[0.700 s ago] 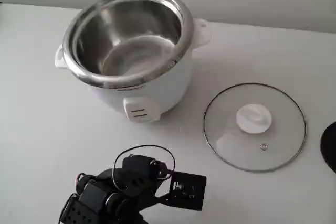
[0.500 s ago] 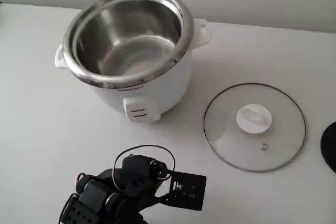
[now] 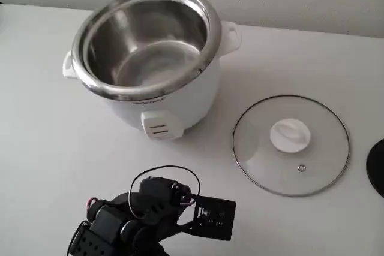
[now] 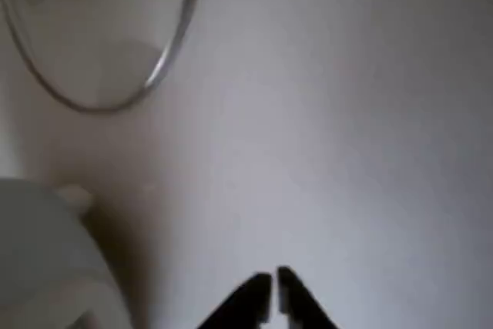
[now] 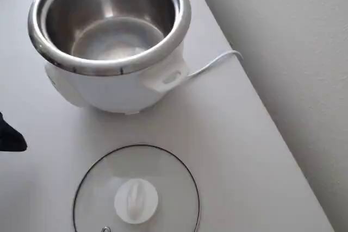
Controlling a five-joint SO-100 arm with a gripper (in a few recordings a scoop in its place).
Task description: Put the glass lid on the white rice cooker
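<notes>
The white rice cooker stands open at the back left in the overhead view, its steel inner pot bare. To its right the glass lid lies flat on the table, white knob up. The fixed view has the cooker at the top and the lid below it. My black arm sits at the overhead view's bottom edge, in front of the cooker and apart from both. In the wrist view my gripper is shut on nothing above bare table, with the lid's rim at top left and the cooker at lower left.
A white cord runs from the cooker toward the table's far edge by the wall. A dark round object pokes in at the overhead view's right edge, just past the lid. A black part of my arm shows at the fixed view's left edge.
</notes>
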